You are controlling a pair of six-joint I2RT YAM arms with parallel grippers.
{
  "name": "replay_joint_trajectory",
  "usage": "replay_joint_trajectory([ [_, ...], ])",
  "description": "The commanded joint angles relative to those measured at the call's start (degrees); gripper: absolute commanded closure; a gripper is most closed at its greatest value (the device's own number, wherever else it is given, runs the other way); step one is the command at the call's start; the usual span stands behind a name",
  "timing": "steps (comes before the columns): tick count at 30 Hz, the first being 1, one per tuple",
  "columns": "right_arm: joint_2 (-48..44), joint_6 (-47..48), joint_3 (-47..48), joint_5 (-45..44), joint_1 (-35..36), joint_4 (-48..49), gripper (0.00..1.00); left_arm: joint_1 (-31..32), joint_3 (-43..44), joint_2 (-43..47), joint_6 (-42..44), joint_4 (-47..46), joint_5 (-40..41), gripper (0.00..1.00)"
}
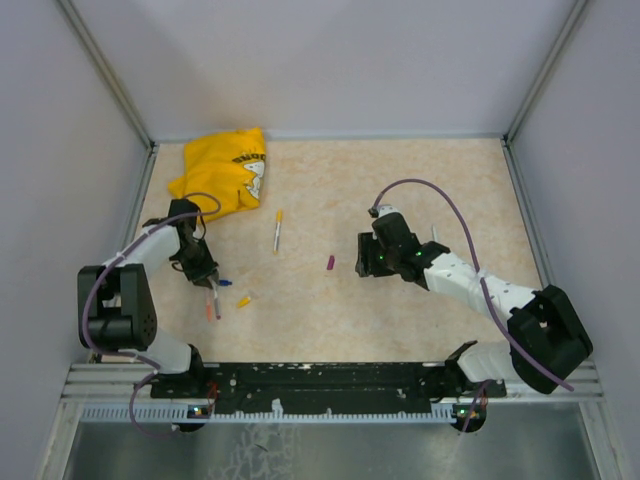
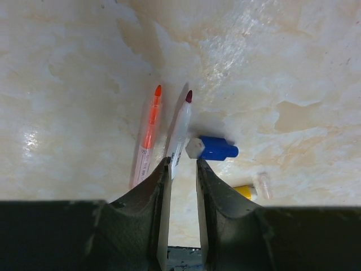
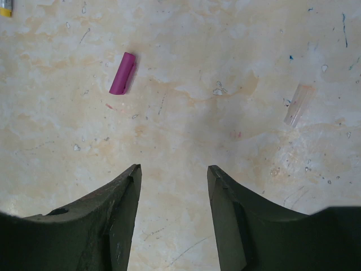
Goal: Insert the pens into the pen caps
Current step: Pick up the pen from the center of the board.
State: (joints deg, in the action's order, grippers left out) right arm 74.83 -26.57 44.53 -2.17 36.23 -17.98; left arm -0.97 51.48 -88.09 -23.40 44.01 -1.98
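In the left wrist view an orange-red pen and a white pen with a dark red tip lie side by side on the table. A blue cap lies right of them, with a yellow cap and a clear cap further right. My left gripper is narrowly open, with the white pen's rear end just between its fingertips. My right gripper is open and empty above bare table. A purple cap lies ahead to its left and a clear cap to its right.
In the top view a yellow cloth lies at the back left, behind the left gripper. A white pen with a yellow end lies mid-table. The purple cap is just left of the right gripper. Walls enclose the table.
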Motion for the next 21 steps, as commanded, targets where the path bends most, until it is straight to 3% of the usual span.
replay_joint_trajectory([
  [1,-0.71,0.99,0.47,0.77,-0.37,1.72,0.49,-0.1,2.27,2.34,0.5,2.4,0.28,0.7],
  [21,-1.08,0.9,0.47,1.82,-0.37,1.93,0.49,-0.16,1.07,0.2,-0.66,1.68,2.97,0.68],
])
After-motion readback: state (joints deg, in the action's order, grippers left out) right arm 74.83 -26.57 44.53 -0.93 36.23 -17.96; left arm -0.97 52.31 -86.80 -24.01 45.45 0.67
